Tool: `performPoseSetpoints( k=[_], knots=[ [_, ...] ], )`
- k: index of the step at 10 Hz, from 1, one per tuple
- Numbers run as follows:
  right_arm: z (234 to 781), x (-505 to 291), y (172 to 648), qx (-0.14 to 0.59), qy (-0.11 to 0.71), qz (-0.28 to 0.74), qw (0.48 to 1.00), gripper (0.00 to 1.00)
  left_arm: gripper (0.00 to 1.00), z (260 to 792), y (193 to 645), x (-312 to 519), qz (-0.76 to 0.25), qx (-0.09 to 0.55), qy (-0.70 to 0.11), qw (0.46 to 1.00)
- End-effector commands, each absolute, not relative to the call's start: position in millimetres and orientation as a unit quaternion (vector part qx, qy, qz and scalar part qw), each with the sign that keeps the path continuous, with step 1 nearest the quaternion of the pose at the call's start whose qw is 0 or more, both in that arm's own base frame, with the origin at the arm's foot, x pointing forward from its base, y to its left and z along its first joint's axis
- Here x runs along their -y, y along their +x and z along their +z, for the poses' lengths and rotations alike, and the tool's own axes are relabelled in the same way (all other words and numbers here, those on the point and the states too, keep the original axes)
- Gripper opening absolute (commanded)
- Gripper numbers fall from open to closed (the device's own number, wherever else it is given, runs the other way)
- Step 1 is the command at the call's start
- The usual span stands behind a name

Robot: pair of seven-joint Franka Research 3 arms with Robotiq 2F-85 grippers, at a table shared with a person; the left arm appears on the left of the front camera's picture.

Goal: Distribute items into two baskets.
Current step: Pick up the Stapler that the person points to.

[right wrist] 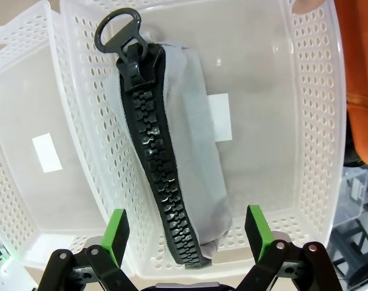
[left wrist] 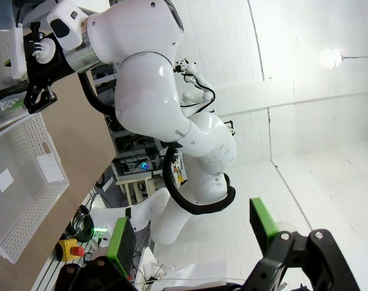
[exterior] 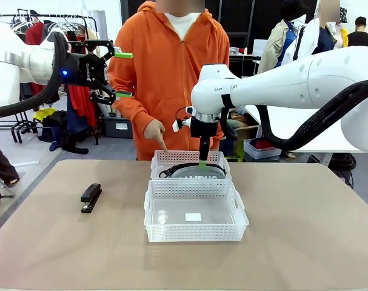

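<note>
The grey pouch [exterior: 197, 173] with its black zipper lies in the far basket [exterior: 162, 159]; in the right wrist view the pouch [right wrist: 184, 151] rests along that basket's left wall, inside the basket [right wrist: 317, 121]. My right gripper [exterior: 202, 162] hangs just above it, open and holding nothing, its green pads [right wrist: 116, 233] astride the pouch's near end. The near basket [exterior: 159, 229] holds only a white label. The black stapler [exterior: 91, 197] lies on the table to the left. My left gripper [exterior: 122, 74] is raised high at the left, open and empty.
A person in an orange hoodie stands at the far side, one hand [exterior: 154, 130] pointing down at the far basket's left corner. The brown table [exterior: 305, 242] has free room on both sides of the baskets. The left wrist view shows the near basket [left wrist: 20, 182] and my right arm.
</note>
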State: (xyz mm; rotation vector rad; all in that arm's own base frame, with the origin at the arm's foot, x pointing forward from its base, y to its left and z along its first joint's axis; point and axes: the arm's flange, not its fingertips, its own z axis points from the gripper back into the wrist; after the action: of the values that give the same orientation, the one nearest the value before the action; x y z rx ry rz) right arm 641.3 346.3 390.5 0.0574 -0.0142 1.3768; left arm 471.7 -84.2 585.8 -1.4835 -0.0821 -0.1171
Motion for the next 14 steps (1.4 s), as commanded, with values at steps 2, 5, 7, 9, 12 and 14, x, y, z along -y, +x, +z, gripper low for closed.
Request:
performPoseSetpoints(
  k=[2, 5, 7, 9, 12, 14],
  knots=[
    [429, -328, 633, 0.023, 0.094, 0.571, 0.815, 1.0, 1.0, 588, 470, 84, -0.054, 0.039, -0.676, 0.734],
    [507, -291, 630, -0.025, 0.15, 0.454, 0.878, 1.0, 1.0, 588, 470, 84, -0.054, 0.039, -0.676, 0.734],
    [538, -270, 616, -0.048, 0.194, 0.333, 0.921, 1.0, 1.0, 588, 470, 84, -0.054, 0.039, -0.676, 0.734],
    [582, -230, 604, -0.037, 0.231, 0.261, 0.937, 1.0, 1.0, 588, 470, 84, -0.054, 0.039, -0.676, 0.734],
    [616, -170, 573, 0.037, 0.312, 0.143, 0.939, 1.0, 1.0, 588, 470, 84, -0.054, 0.039, -0.676, 0.734],
    [631, -127, 545, 0.087, 0.362, 0.091, 0.924, 1.0, 1.0, 588, 470, 84, -0.054, 0.039, -0.676, 0.734]
  ],
)
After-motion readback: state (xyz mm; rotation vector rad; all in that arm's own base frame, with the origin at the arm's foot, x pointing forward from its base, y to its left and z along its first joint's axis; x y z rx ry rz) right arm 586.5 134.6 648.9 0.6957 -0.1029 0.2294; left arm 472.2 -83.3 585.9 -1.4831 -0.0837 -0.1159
